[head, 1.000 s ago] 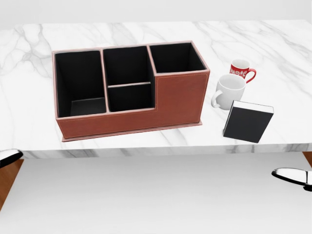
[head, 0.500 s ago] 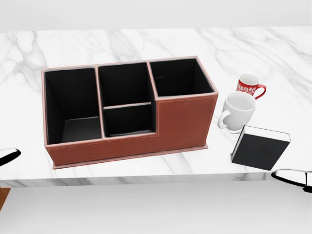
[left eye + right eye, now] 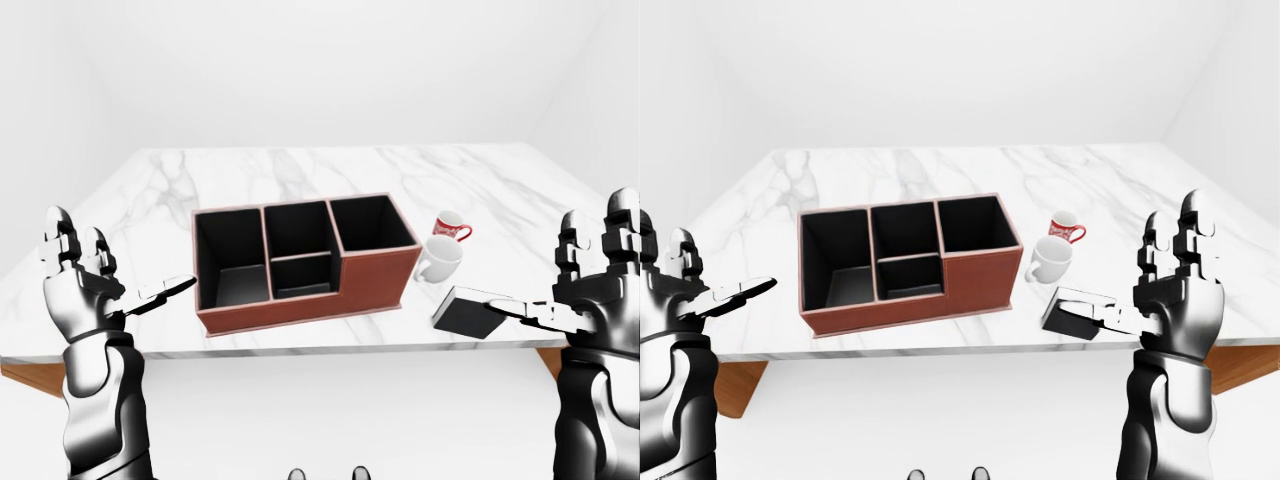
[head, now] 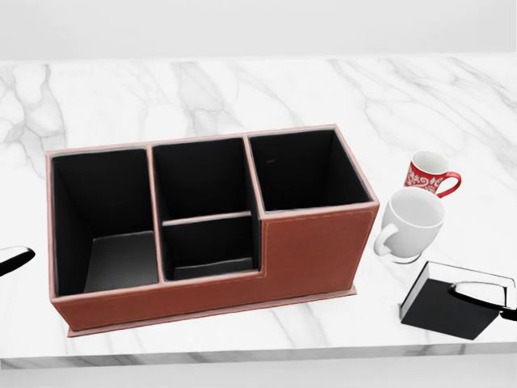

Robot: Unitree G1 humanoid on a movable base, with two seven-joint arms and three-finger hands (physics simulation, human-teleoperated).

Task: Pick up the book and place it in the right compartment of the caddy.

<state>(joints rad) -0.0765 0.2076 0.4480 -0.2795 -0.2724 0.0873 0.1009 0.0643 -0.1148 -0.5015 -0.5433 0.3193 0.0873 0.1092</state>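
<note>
The book (image 4: 443, 311), black-covered with white page edges, lies on the marble table at the lower right of the head view, to the right of the caddy (image 4: 311, 246). The caddy is brown leather with black compartments; its right compartment (image 4: 303, 170) holds nothing. My right hand (image 3: 1145, 285) is open and raised, its thumb reaching over the book's top edge without closing on it. My left hand (image 3: 110, 285) is open and empty, held up to the left of the caddy.
A white mug (image 4: 410, 222) and a red patterned mug (image 4: 428, 174) stand behind the book, to the right of the caddy. The table's near edge (image 4: 242, 356) runs along the bottom of the head view. Bare marble (image 4: 242, 89) lies beyond the caddy.
The camera has moved closer to the table, so the caddy, mugs and book look larger and lower. My right hand's thumb now overlaps the book.
</note>
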